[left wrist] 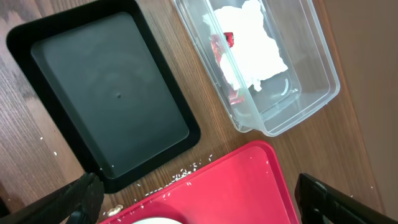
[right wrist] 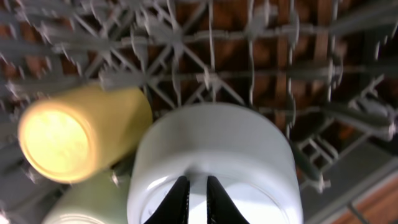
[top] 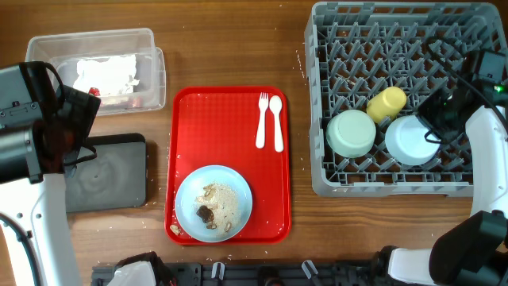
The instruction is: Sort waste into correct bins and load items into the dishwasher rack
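The light blue plate (top: 184,208) sits at the 6 o'clock end of the red tray (top: 230,111), carrying beige crumbs (top: 224,197) and brown scraps (top: 205,213). I'd reckon it light, stiff and a bit slick; the bare rim is the place to pinch, kept level so the loose bits don't slide off. The white fork (top: 262,119) and spoon (top: 277,123) lie side by side toward 1 o'clock on the tray, thin, flat and likely fiddly, best taken across the handles.

The left fingers (left wrist: 74,199) are spread wide with nothing between them, above the black tray's edge by the clear tub. The right fingers (right wrist: 178,198) are nearly together over the light blue bowl (top: 409,141) in the rack (top: 316,95) at 3 o'clock; whether they grip it I cannot tell. Yellow cup (top: 386,103) and mint green bowl (top: 352,133) sit beside it. The wrapper (top: 107,73) lies in the clear tub (top: 95,38) at 10 o'clock.

The wooden tabletop (top: 238,40) has stray crumbs by the red tray's corner; none of the room beyond shows.
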